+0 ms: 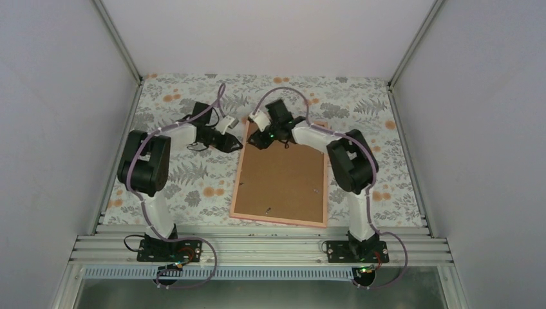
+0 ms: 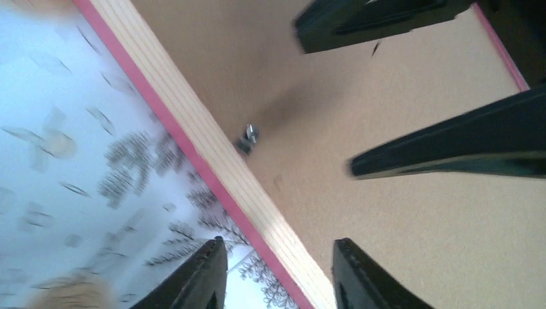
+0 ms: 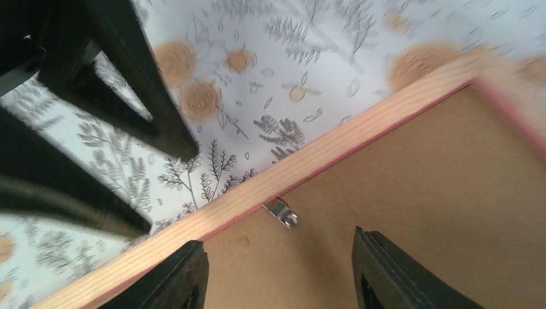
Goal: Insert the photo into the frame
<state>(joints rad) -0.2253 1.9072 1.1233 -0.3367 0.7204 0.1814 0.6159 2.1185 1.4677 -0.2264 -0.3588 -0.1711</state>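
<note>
Frame (image 1: 277, 219) and brown backing board (image 1: 280, 177) are seen lying face down on the floral tablecloth (image 1: 193, 187), between the two arms and nearer the right one, with the board set inside the pale wooden rail and a thin pink edge showing round the outside. Both grippers are gathered at the far left corner of the frame. The left gripper (image 2: 278, 243) is held over the left rail with its jaws parted: one finger is seen above the tablecloth and the other above the board, the rail passing between them, and nothing is clamped. The right gripper (image 3: 277, 238) is held over the left rail, its jaws likewise spread and gripping nothing, one finger above the wood and the other above the board. A small metal tab (image 3: 283, 214) is seen at the inner edge of the rail, lying over the board's edge, between the right gripper's fingers.
</note>
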